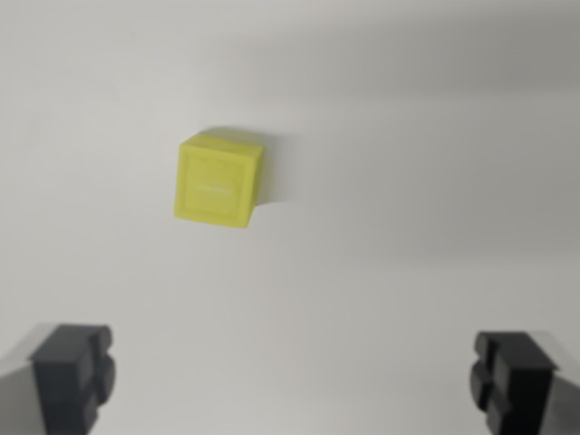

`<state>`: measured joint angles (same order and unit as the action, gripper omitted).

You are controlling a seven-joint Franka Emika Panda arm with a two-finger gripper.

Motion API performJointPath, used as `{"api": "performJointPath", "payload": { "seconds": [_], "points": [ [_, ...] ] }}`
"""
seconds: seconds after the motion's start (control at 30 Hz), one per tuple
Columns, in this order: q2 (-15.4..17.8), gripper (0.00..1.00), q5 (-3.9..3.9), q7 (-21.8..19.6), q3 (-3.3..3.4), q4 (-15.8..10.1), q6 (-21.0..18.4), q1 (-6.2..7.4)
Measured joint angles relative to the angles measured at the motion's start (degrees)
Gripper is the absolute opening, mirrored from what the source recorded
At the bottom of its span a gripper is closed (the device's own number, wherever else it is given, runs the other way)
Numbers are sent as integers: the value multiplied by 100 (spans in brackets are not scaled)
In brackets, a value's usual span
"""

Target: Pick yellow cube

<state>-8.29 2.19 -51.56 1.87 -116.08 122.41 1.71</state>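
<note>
In the wrist view, the yellow cube (219, 178) sits on a plain white desk (408, 181), a little toward the wrist view's left of centre and in the upper half. It casts a soft shadow to its right. The gripper (292, 381) is spread wide, its two dark fingertips (72, 373) at the lower corners, holding nothing. The cube lies well apart from both, beyond the gap between them.
</note>
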Motion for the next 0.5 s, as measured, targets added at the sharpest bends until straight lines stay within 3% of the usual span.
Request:
{"api": "performJointPath", "payload": {
  "seconds": [0.5],
  "points": [
    [-147,100,0,-191,0,-207,378,89]
  ]
}}
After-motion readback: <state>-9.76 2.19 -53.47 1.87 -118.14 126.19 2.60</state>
